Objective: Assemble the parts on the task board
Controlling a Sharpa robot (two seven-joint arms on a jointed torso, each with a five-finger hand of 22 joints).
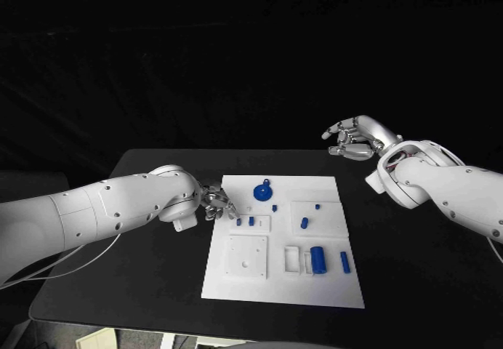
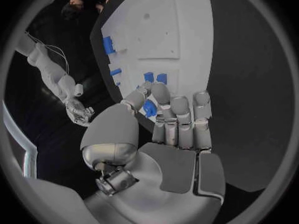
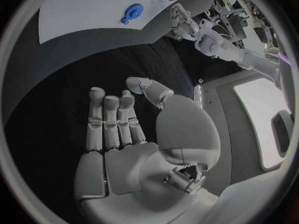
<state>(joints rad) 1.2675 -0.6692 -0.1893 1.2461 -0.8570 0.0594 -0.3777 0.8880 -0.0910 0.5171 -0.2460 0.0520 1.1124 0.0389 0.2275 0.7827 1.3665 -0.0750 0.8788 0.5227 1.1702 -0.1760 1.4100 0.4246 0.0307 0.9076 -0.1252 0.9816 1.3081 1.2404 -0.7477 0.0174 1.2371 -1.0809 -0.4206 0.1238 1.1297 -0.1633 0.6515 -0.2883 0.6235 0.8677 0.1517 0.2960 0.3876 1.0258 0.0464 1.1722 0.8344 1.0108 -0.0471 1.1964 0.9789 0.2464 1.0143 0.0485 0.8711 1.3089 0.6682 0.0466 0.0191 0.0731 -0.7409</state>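
The board (image 1: 283, 280) lies flat mid-bench (image 1: 126, 276), long side running away from the robot.

Left robot hand (image 1: 218, 204) sits at the board's left edge, near the far end, fingers pointing onto the board. In the left wrist view (image 2: 168, 119) the fingers are curled in close together with the thumb alongside, and a small blue part (image 2: 150, 108) shows right at the fingertips. Whether it is pinched or only touched, cannot tell.

Right robot hand (image 1: 358, 138) is up off the bench, beyond the board's far right corner, well apart from it. Right wrist view (image 3: 124, 124) shows the fingers side by side and bent slightly, thumb apart, nothing in the palm: spread, empty.

Parts on the board:
- round blue disc (image 1: 262, 192) with a small tab, far end, just right of the left robot hand
- two small blue pegs (image 1: 246, 220) side by side near the left edge, just below the left fingers
- small peg (image 1: 275, 208) right of the disc
- small peg (image 1: 317, 206) and a slightly bigger one (image 1: 304, 222) toward the right side
- thick blue cylinder (image 1: 317, 257) lying in a slot at the near right, thin blue rod (image 1: 345, 262) just beside it

Near left of the board has a raised white square plate (image 1: 247, 256) with small holes.
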